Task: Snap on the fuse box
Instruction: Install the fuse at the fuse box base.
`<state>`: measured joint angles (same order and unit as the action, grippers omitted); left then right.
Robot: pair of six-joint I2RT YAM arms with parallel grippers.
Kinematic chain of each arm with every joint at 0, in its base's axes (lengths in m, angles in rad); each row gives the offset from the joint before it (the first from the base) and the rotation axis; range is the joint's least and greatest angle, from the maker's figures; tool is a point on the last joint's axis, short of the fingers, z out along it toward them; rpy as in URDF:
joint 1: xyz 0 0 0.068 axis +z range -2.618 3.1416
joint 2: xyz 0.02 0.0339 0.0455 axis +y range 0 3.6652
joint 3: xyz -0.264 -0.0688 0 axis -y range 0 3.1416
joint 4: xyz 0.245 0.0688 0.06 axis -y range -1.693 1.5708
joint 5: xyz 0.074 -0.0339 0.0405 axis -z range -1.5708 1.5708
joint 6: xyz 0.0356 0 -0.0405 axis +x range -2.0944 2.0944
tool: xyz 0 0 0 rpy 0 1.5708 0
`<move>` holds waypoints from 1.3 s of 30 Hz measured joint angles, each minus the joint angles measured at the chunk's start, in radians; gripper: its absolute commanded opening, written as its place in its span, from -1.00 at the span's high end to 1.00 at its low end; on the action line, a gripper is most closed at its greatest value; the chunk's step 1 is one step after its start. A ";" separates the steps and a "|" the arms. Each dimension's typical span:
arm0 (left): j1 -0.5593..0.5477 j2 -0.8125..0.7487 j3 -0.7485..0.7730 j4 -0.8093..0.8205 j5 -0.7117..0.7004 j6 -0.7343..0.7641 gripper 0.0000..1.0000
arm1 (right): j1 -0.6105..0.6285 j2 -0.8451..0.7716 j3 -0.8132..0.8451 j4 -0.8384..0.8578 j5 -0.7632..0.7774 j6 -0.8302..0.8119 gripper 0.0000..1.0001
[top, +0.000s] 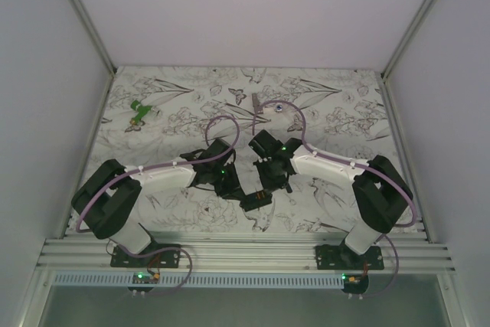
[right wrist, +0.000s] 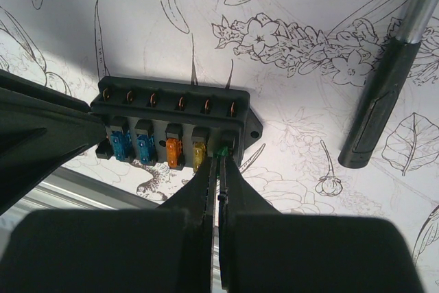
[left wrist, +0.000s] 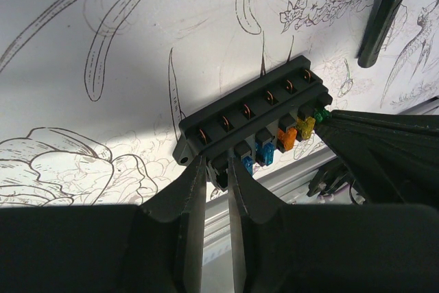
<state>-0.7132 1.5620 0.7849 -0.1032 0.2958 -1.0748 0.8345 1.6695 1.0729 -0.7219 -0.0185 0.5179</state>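
- The fuse box [top: 256, 198] [left wrist: 254, 118] [right wrist: 171, 104] is at the near-middle of the bench [top: 191, 89], right between the two arms and close to the metal rail at the front edge.
- The left gripper [left wrist: 215, 168] is clamped on one end of the box. Its two fingers [left wrist: 195, 190] pinch the edge with only a narrow gap between them.
- The right gripper [right wrist: 219, 159] is closed all the way, fingers pressed together. Its tips are right up against the green fuse [right wrist: 221, 150] at the other end of the box. Can't tell if it's actually pinching the fuse or just touching it.
- The box lies open side up, so you can see the whole row of fuses: two blue [right wrist: 120, 145], one orange [right wrist: 173, 152], one yellow [right wrist: 198, 158], then the green one. A line of six copper terminals [right wrist: 180, 102] runs along the far side.
- Can't really tell from these views whether the box is sitting flat on the bench or held a bit above it.
- The black-handled hammer [right wrist: 381, 101] with a metal shaft lies near the box but apart from it, off to the right.
- A small green thing [top: 138, 112] sits well away at the far left of the bench.
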 measured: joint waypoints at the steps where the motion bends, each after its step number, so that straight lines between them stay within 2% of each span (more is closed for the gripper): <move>1: 0.000 0.000 0.000 0.000 0.000 0.000 0.71 | 0.000 0.000 0.000 0.000 0.000 0.000 1.00; 39: 0.006 -0.015 -0.024 0.028 0.002 -0.007 0.72 | -0.008 -0.007 0.004 0.000 -0.010 0.009 1.00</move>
<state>-0.7067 1.5467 0.7609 -0.0750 0.2974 -1.0821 0.8261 1.6623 1.0767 -0.7219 -0.0280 0.5270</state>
